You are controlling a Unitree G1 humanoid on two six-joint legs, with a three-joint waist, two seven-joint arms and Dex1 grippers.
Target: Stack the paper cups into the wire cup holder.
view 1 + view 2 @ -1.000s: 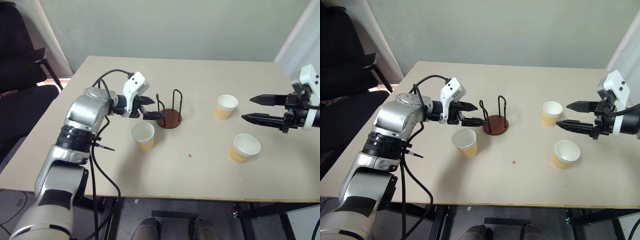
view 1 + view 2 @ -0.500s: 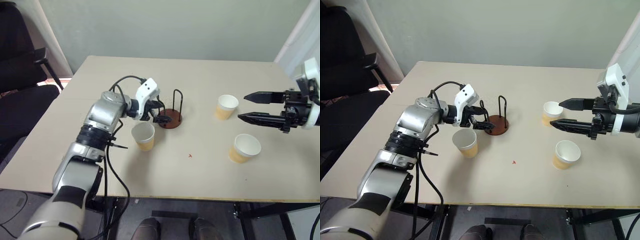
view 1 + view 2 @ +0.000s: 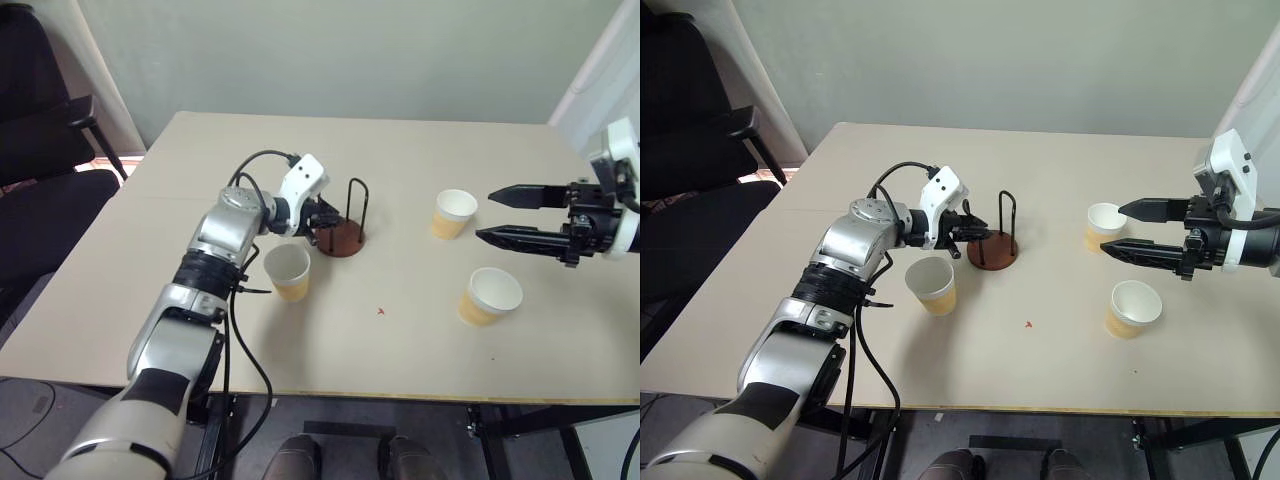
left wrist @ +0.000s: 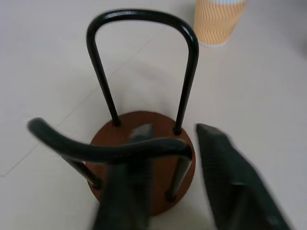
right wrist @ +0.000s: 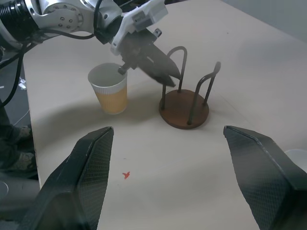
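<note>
Left tool (image 3: 322, 212) moves in from left since a second ago, fingers narrowing onto near wire loop of cup holder (image 3: 338, 238) at mid worktop (image 3: 400, 330); grip unconfirmed. Right tool (image 3: 505, 215) wide, empty. Three cups (image 3: 287, 272) loose on worktop. No stacking yet; likely steadying holder first.

A beige table (image 3: 420, 340) fills the middle of the scene, with a small red mark (image 3: 380, 311) on its top toward the near edge. A black chair (image 3: 45, 150) stands beside the table's left end. A pale wall (image 3: 330, 50) rises behind the table's far edge
</note>
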